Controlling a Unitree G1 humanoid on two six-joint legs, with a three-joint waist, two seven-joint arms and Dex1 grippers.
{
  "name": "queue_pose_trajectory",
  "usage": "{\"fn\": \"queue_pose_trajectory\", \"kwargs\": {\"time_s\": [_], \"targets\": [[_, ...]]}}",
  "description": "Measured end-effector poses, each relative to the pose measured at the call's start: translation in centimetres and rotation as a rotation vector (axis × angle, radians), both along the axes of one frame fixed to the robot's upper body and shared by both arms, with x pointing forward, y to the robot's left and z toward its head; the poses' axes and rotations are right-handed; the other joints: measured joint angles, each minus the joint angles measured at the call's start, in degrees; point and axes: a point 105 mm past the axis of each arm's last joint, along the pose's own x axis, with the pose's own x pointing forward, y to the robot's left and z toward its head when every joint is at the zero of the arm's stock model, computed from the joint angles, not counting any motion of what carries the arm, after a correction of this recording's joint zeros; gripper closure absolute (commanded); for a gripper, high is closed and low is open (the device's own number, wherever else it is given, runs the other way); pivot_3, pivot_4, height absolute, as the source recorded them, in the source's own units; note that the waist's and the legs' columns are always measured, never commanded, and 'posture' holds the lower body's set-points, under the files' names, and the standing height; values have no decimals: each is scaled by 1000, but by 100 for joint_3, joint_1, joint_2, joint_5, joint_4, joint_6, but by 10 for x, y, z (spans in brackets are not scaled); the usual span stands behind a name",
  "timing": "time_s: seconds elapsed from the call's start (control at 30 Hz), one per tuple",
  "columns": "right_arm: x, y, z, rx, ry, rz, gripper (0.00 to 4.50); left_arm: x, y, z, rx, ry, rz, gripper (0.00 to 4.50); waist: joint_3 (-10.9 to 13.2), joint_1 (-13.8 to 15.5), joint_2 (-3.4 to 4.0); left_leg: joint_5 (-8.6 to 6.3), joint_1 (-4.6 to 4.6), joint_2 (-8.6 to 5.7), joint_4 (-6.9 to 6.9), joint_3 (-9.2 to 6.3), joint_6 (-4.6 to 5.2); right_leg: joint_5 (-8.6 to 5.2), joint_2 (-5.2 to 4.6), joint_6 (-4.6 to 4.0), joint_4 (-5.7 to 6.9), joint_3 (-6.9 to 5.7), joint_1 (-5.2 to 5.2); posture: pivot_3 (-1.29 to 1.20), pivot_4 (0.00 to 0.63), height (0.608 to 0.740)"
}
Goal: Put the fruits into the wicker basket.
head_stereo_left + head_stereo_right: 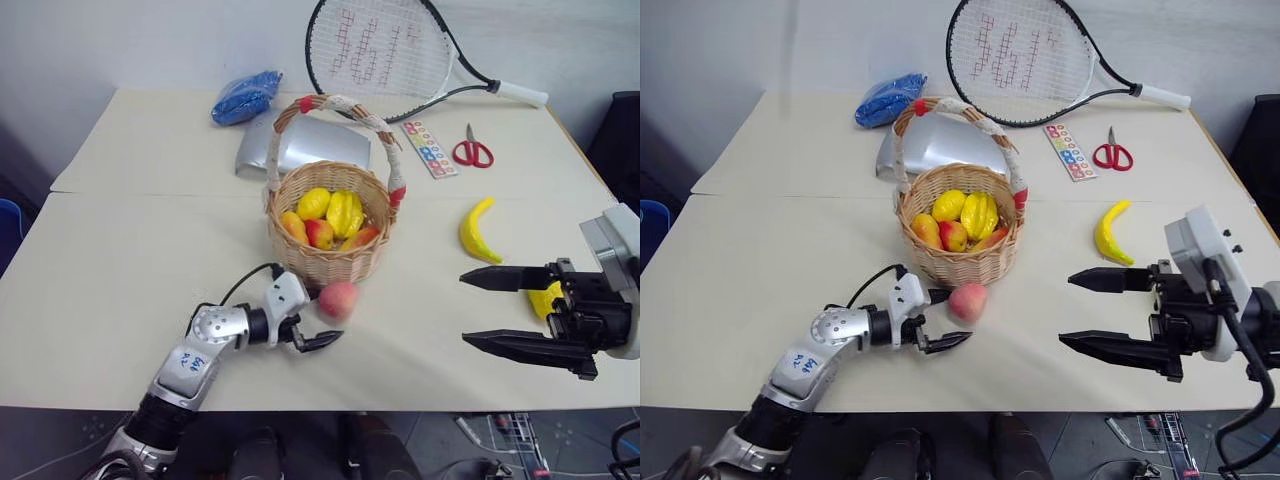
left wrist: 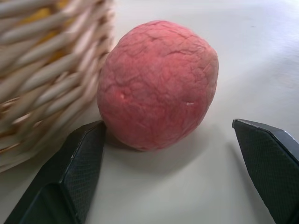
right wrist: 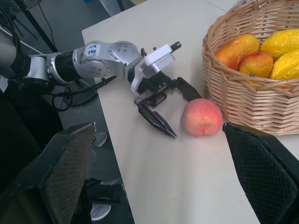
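Two grippers: both w/ jaws spread wide, nothing held.
Left gripper (image 1: 318, 335): low over table (image 1: 120, 290), aimed at peach; one finger close by peach's side, the other out past it, no grip. In left wrist view peach sits between fingers (image 2: 70, 172), closer to one.
Right gripper (image 1: 1080, 310): up off table at right side, pointing across toward the middle; jaws at full spread, empty.
Peach (image 1: 338, 299): pink-red, on table, just at front of basket wall; touching or not, cannot tell.
Wicker basket (image 1: 330, 262): mid-table, upright, arched white-wrapped handle w/ red bands at ends. Inside: several yellow & red-orange fruits (image 1: 333, 215).
Banana (image 1: 477, 230): on table, right of basket, well apart from it, between basket & right edge.
Yellow fruit (image 1: 545, 299): partly hidden behind right gripper, near right edge; kind cannot tell.
Open room: wide bare strip on left half of table; bare patch between the two grippers along front edge.
Front edge: left arm crosses it; peach sits well in from it.
Far side: tennis racket (image 1: 385, 50), scissors (image 1: 472, 150), colour-dot card (image 1: 429, 148), blue bundle (image 1: 243, 97), silver pouch (image 1: 300, 145) behind basket.
Seam: runs across the tabletop level w/ the basket's far rim.
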Motion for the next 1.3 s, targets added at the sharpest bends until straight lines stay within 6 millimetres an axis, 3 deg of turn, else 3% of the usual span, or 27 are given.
{"fn": "queue_pose_trajectory", "kwargs": {"time_s": [0.2,0.43,0.53,0.67,0.73,0.9,1.03,1.17,1.23,1.3], "targets": [[-2,0,-6,-17,11,-4,8,8,-9,-3,-28,-31,-2,0,-1,9,2,0,2,-2,1,-2,3,3,-1,4,-1,0,7,0,150,740],[-1,-1,-9,-20,2,-23,0,20,-12,5,-29,-28,15,1803,-1,6,2,1,0,-3,1,-5,5,7,0,8,-5,-3,8,0,150,740],[0,-2,-11,-28,5,-33,0,22,-12,8,-33,-19,22,2071,-1,-1,2,0,-2,-1,-1,-6,4,6,1,8,-10,-4,6,0,150,740],[0,-2,-11,-27,-2,-28,0,15,-11,14,-21,-30,3,2090,-1,-11,2,0,-2,3,-3,-4,3,6,3,8,-11,-3,5,0,150,740],[0,-1,-11,-26,0,-21,0,5,0,13,14,-16,-11,2090,-1,-30,2,-1,0,6,-5,-2,2,5,5,6,-9,-1,4,0,150,740],[5,2,-10,-14,-14,1,0,-18,59,10,91,68,6,2090,3,-72,8,0,3,9,-7,-6,-2,1,-4,-5,-5,-15,2,0,150,740],[19,8,11,90,-109,-11,0,-23,105,42,0,180,48,2090,7,-73,3,-1,-4,10,-5,-17,-2,0,-15,-21,-8,-49,-1,0,150,740],[20,10,11,104,-102,-7,0,-28,136,83,-52,192,48,2090,9,-7,8,-5,-16,8,-11,-35,-9,-10,-21,-31,-18,-69,-7,0,150,740],[21,10,9,103,-97,-5,0,-21,139,111,-93,164,30,2090,10,22,7,-5,-31,6,-8,-49,-9,-12,-23,-29,-22,-82,-9,0,150,740],[21,10,9,106,-99,-2,0,-15,129,144,-137,87,-24,2090,10,28,8,-6,-33,-4,-6,-50,-5,-11,-32,-25,-28,-83,-6,0,150,740]]}}
